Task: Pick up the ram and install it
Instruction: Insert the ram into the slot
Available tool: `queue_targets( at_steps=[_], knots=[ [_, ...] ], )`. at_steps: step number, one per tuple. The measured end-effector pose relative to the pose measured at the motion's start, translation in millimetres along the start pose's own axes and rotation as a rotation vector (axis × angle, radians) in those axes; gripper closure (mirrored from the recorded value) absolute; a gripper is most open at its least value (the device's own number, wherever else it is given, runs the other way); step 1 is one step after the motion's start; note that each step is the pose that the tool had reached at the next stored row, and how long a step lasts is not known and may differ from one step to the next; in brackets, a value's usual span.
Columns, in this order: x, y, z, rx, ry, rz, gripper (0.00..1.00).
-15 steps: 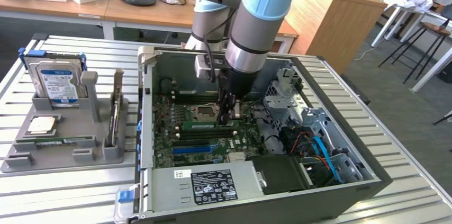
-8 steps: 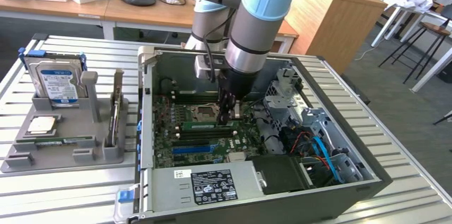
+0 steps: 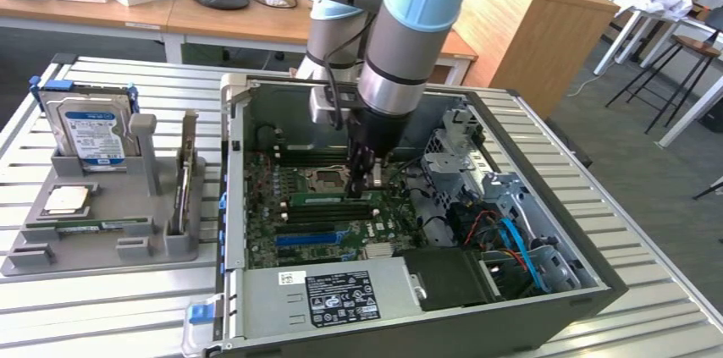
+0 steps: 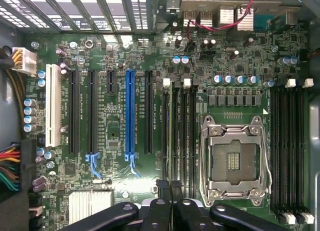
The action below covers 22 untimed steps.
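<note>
Ram [image 3: 328, 198] is inside the PC case [image 3: 587, 283], standing on edge in a memory slot just beside the empty CPU socket [image 3: 328, 178]. It shows as a bright green strip against the darker motherboard [image 3: 283, 231].

Gripper [image 3: 364, 190] is right at the ram's end toward the exterior view's right. Jaws are nearly closed and the fingers [image 4: 161, 193] are almost touching. Can't tell whether they pinch the top edge or just sit on it.

In the wrist view the fingers sit in line with the black memory slots [image 4: 180, 131] next to the socket. The blue expansion slot [image 4: 130, 111] is a few slots further over.

Arm [image 3: 412, 45] reaches straight down through the open side of the case. Power supply [image 3: 328, 294] is along the near wall.

Grey parts tray [image 3: 102, 248] sits just beside the case, on the exterior view's left. It holds the silver hard drive [image 3: 93, 134] upright at the back, and the expansion card [image 3: 184, 176] on edge nearer the case. Both are well apart from the gripper. Everything rests on the slatted metal table [image 3: 113, 311].
</note>
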State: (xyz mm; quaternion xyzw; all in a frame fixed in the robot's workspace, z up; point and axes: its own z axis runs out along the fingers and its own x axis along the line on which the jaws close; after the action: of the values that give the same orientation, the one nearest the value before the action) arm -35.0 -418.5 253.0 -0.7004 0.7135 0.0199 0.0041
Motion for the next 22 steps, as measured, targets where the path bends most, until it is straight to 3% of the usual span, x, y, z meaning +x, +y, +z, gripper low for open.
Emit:
queue_targets(
  at_steps=[22],
  knots=[
    [-0.1,-0.1,9.6,0.0001,-0.0002,0.0,0.88]
  ],
)
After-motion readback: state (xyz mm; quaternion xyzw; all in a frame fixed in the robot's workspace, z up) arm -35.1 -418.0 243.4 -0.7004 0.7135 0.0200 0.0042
